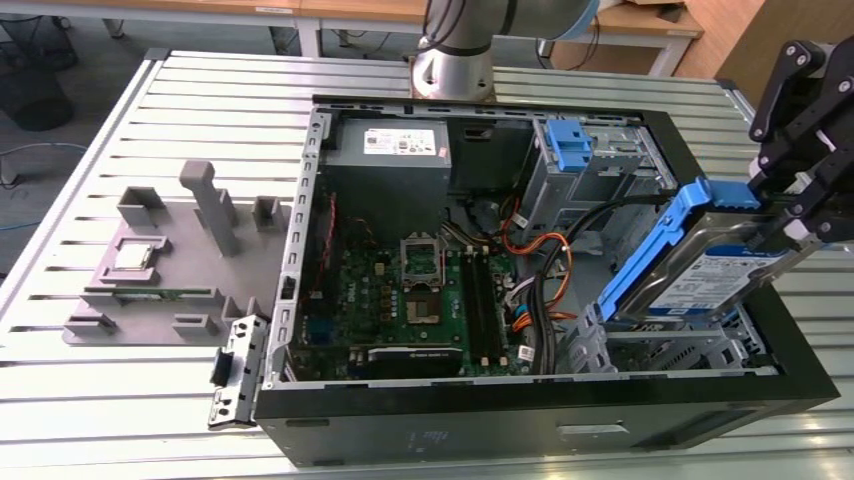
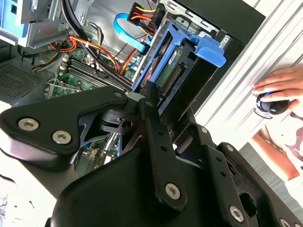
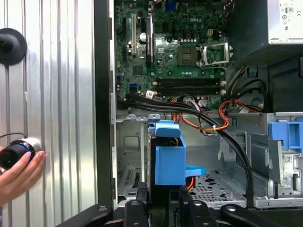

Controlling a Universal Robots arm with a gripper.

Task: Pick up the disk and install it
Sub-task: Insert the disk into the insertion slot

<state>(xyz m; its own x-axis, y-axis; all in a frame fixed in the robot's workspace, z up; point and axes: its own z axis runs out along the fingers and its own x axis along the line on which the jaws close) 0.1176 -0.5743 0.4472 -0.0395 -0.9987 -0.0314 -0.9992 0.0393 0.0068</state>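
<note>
Exterior view has the gripper (image 1: 771, 232) over on the exterior view's right, jaws clamped onto the upper end of the disk (image 1: 687, 275). The disk is up in the air and tilted pretty steeply, label side facing the exterior camera, with blue rails along its long edges. Its low end sits right at the top of the bare metal drive cage (image 1: 674, 345) in the near corner of the open PC case (image 1: 534, 405). I honestly can't tell if it's touching the cage or just above it. It's not seated flat in there yet.

Inside the case, the motherboard (image 1: 414, 290) covers the floor and a grey power supply (image 1: 394, 145) with a white sticker sits at the far end. A bare blue bracket (image 1: 567, 145) is in the bay beside that, well apart from the disk. Orange and black cables (image 1: 541, 250) run between the board and the bays. The case lies on its side on a slotted metal table (image 1: 120, 410). A grey fixture (image 1: 174, 260) with upright posts is on the exterior view's left, well apart from the gripper.

In the first wrist view you're looking along the disk (image 3: 168, 158) edge-on, with black fingers (image 3: 137, 210) either side of it and the cage beyond. A person's hand (image 3: 19, 172) rests on the table outside the case wall, on a small black round object (image 3: 12, 153).
</note>
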